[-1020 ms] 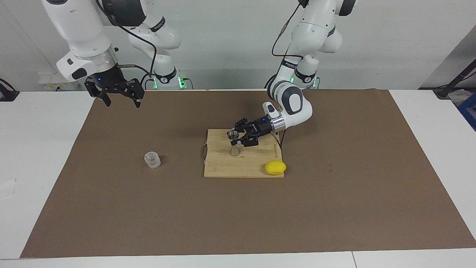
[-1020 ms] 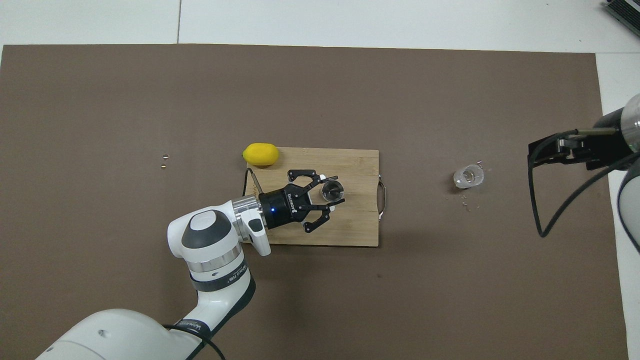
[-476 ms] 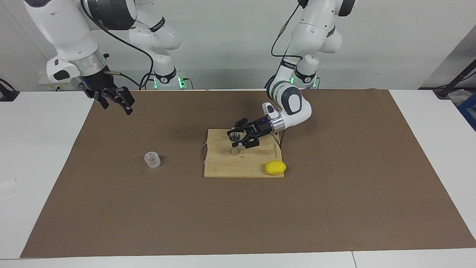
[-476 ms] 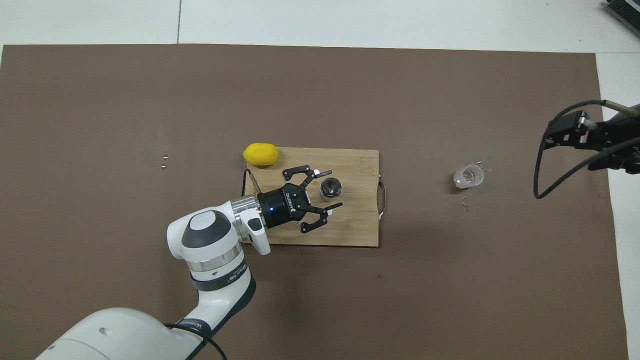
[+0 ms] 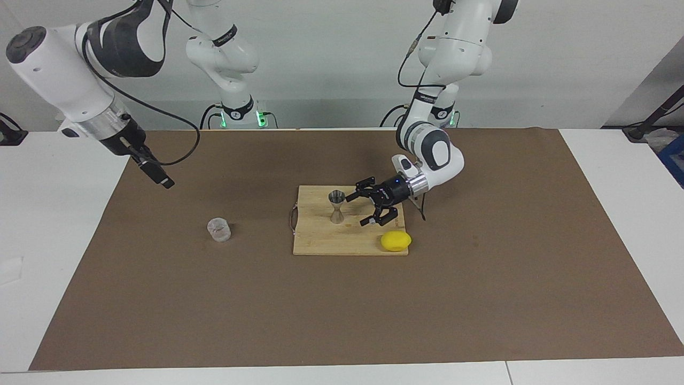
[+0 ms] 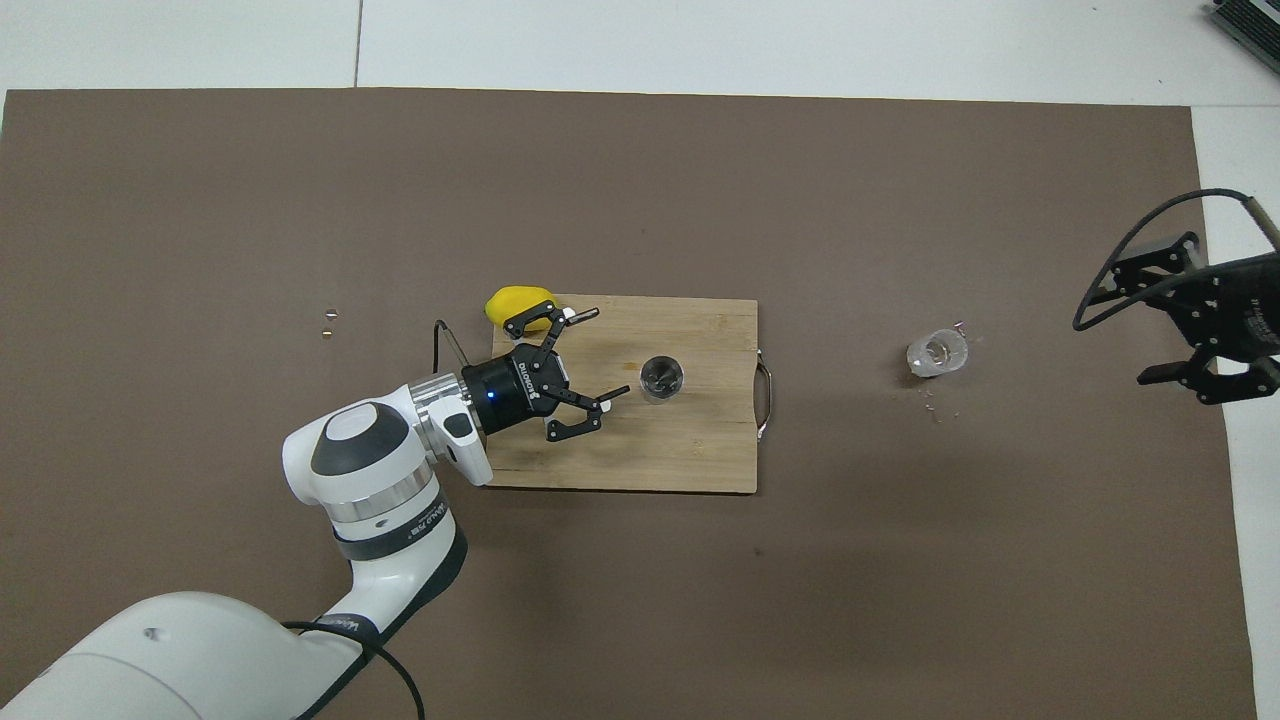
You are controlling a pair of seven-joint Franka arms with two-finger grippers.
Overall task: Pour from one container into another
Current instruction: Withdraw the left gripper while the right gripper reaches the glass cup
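The little clear glass (image 5: 219,230) stands upright on the brown mat (image 5: 160,299). The shiny metal jigger (image 5: 336,206) stands upright on the wooden board (image 5: 320,243), at three o'clock from the glass in the facing view.

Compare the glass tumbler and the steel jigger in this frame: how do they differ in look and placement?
The glass tumbler is clear, short and straight-sided; the steel jigger is grey metal, taller and pinched at the waist. The tumbler sits on the brown mat toward the right arm's end; the jigger stands on the wooden cutting board. The left gripper, jaws open, is beside the jigger; the right gripper is well clear of the tumbler. Both stand upright, ungrasped.

Lemon (image 6: 517,303) partly under left tool (image 6: 598,352)
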